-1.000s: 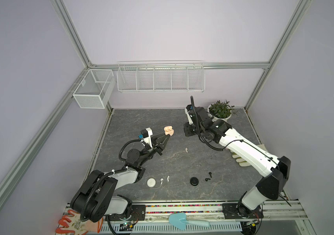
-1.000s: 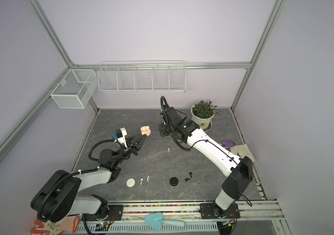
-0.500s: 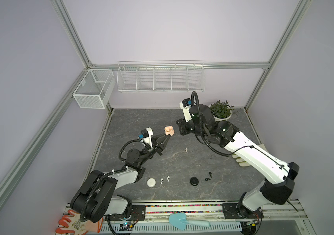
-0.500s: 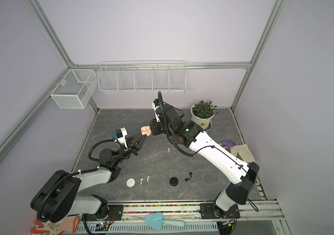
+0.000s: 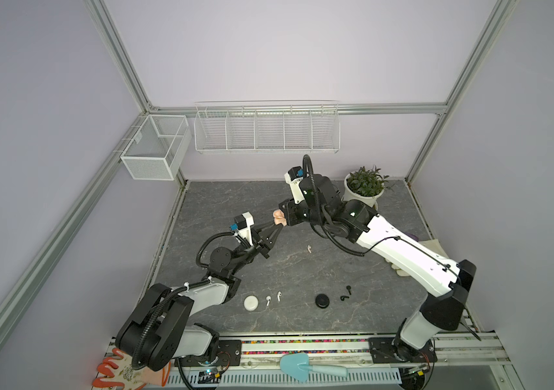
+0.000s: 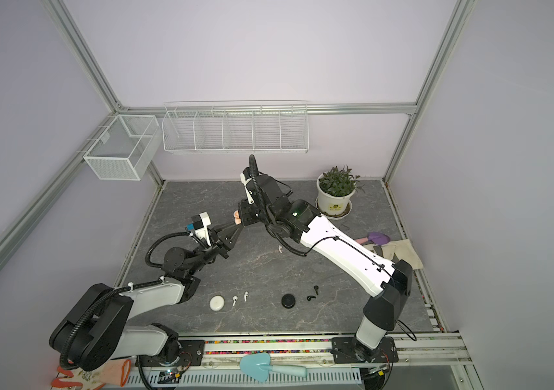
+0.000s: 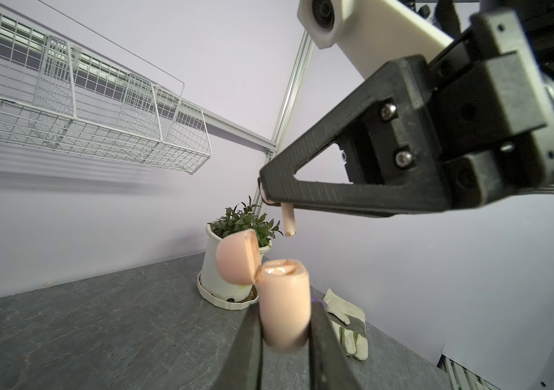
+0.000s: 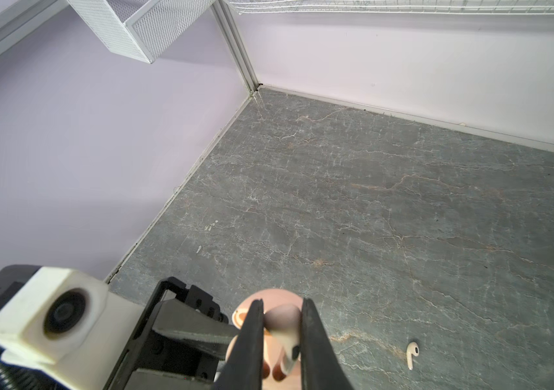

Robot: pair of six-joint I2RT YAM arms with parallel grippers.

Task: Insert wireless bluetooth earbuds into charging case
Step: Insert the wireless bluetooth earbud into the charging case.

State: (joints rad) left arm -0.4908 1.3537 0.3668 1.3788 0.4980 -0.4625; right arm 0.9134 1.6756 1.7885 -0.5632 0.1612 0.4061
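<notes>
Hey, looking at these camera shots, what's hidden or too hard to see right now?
- Sockets of the pink case: the left wrist view looks from below its rim; in the right wrist view the right hand and its earbud partly cover them.
- That earbud, in both top views: hidden under the right hand.
- The white earbuds, top views: too small for detail.

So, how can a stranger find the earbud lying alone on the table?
Start at the potted plant and come toward the middle of the table. The pale earbud there lies alone; the other loose ones lie in pairs beside round cases near the front.
</notes>
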